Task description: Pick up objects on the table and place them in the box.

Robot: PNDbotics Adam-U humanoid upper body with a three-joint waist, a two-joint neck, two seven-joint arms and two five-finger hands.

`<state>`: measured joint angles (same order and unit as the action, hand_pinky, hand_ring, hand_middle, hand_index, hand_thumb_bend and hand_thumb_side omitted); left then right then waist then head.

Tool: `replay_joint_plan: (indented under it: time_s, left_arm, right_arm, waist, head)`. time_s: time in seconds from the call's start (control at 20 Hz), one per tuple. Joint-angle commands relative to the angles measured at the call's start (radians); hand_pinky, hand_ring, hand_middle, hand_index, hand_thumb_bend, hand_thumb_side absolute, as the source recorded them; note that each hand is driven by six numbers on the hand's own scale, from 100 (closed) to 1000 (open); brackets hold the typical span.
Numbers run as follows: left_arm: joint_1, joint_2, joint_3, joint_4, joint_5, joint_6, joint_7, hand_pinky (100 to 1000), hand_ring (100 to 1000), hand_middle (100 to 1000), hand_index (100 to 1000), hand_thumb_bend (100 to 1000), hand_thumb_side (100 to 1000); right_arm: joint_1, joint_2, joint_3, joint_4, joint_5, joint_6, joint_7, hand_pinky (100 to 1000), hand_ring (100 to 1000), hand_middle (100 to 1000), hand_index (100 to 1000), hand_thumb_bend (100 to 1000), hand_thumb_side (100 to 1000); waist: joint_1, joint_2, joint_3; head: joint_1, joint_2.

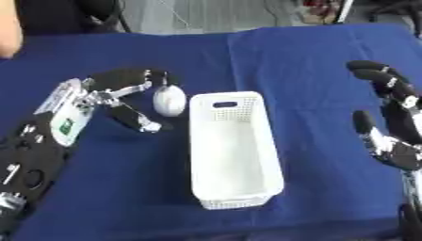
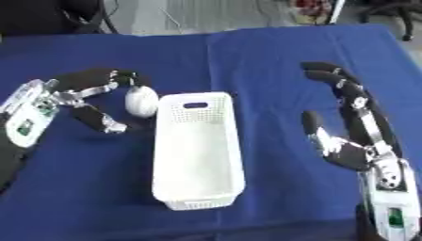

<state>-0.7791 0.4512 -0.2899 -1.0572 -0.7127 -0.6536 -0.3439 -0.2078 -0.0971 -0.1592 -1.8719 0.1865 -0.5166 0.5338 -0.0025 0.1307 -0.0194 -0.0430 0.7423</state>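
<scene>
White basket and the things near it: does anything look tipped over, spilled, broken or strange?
Nothing stands out. The white basket stands upright on the blue tablecloth and looks empty and whole. The left hand is open, with a white ball at its fingertips just beside the basket's left wall. The right hand is open at the right.

Under my hands I see a deep blue cloth-covered table (image 1: 313, 66). Between them sits a white rectangular plastic box (image 1: 235, 150) with perforated, dotted walls. Just off my black-and-silver left hand (image 1: 115, 99), at its fingertips, is a white ball (image 1: 170, 101). My right hand (image 2: 354, 136) is black with silver joints.
</scene>
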Motion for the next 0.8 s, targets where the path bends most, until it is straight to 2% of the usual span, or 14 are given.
replay_joint_plan:
  time_s: [0.05,0.7,0.8]
  left_arm:
    - [-0.025,0.006,0.001,0.005,-0.023,-0.012,0.006,784,810,886,980,973,636]
    - [-0.053,0.001,0.020,0.067,-0.146,-0.026,0.090,793,817,875,990,1000,626]
    - [-0.061,0.001,0.026,0.084,-0.180,-0.028,0.109,787,811,864,977,1000,600]
  right_arm:
    - [-0.013,-0.006,0.002,-0.009,-0.007,-0.002,0.004,1000,898,843,849,255,522]
    - [-0.023,-0.007,0.009,-0.006,-0.011,-0.008,0.011,1000,899,844,850,247,529]
    - [-0.026,-0.007,0.011,-0.005,-0.012,-0.009,0.014,1000,899,845,850,245,530]
  waist:
    - [-0.002,-0.010,-0.002]
    - [-0.003,-0.001,-0.018]
    - [-0.005,0.002,-0.024]
  head:
    - [0.012,-0.014]
    - [0.016,-0.027]
    - [0.018,-0.032]
